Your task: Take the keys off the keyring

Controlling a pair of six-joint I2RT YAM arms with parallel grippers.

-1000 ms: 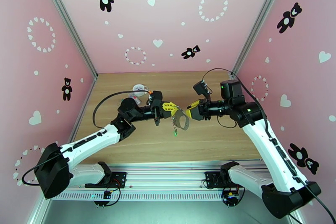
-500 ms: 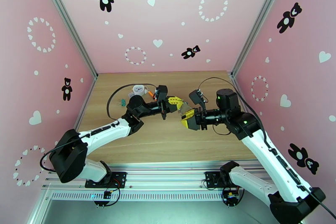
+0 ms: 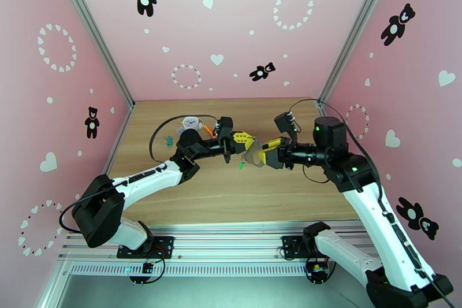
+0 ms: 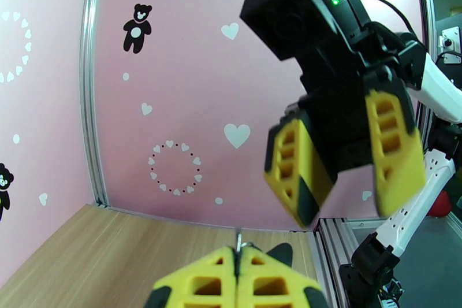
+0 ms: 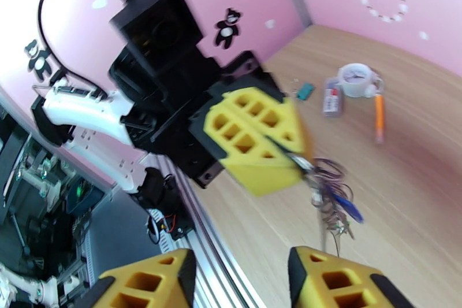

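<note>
the keys (image 5: 330, 205) hang as a small blurred bunch in the lower right of the right wrist view, well above the table (image 3: 231, 199). a blue tag (image 5: 348, 209) sticks out of the bunch to the right. from above, a green tag (image 3: 240, 166) dangles near the middle of the frame, just below the keyring (image 3: 252, 156), which shows there as a dark loop between my two arms' tips.

my left gripper (image 5: 291, 156) has its yellow fingers pressed flat together on the keyring, and the bunch hangs straight off their tip. in the left wrist view a thin bit of its metal pokes up from the seam at the bottom centre.

my right gripper (image 5: 242, 280) faces it from just beside. its fingers stand apart with nothing between them, low at the bottom edge of its own view. the lowest key comes down close to the right-hand finger; i cannot tell if it touches.

farther back on the table, in the upper right of the right wrist view, lie a small white clock (image 5: 358, 79), an orange pen (image 5: 378, 118), a red-and-white tag (image 5: 330, 101) and a teal tag (image 5: 305, 91), all well apart from the keys.
</note>
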